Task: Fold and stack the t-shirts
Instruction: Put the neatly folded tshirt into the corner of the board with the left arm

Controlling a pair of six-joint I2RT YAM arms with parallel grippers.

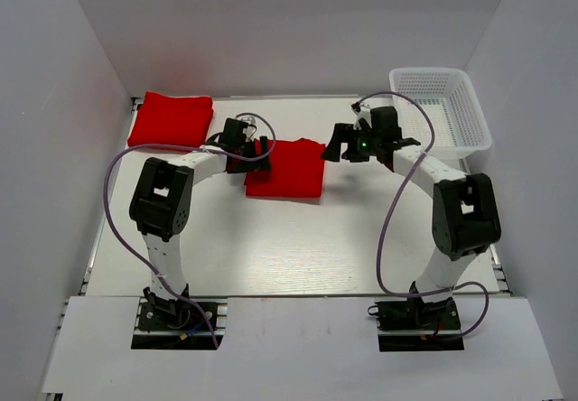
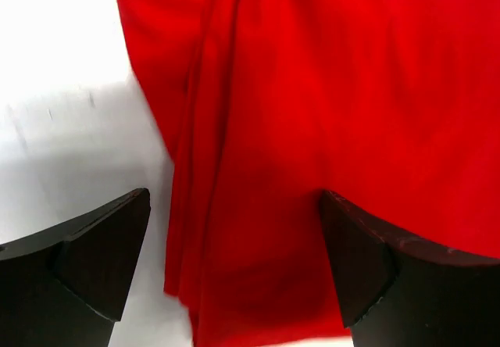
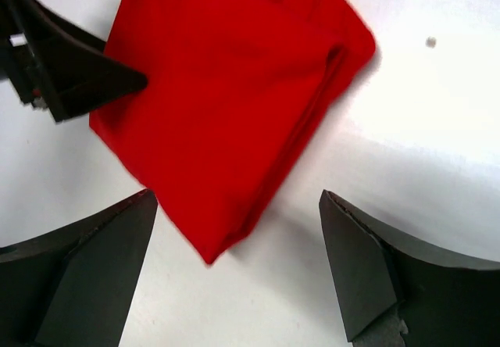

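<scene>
A folded red t-shirt [image 1: 287, 168] lies mid-table; it fills the left wrist view [image 2: 328, 112] and shows in the right wrist view [image 3: 226, 105]. A second folded red t-shirt [image 1: 172, 118] lies at the back left. My left gripper [image 1: 259, 151] is open at the middle shirt's left edge, its jaws wide apart over the cloth [image 2: 234, 237]. My right gripper [image 1: 332, 144] is open just right of the shirt's right corner, holding nothing; its jaws straddle bare table below the shirt's corner [image 3: 238, 269].
A white mesh basket [image 1: 442, 110] stands at the back right. White walls enclose the table on three sides. The left gripper's finger [image 3: 70, 73] shows at the upper left of the right wrist view.
</scene>
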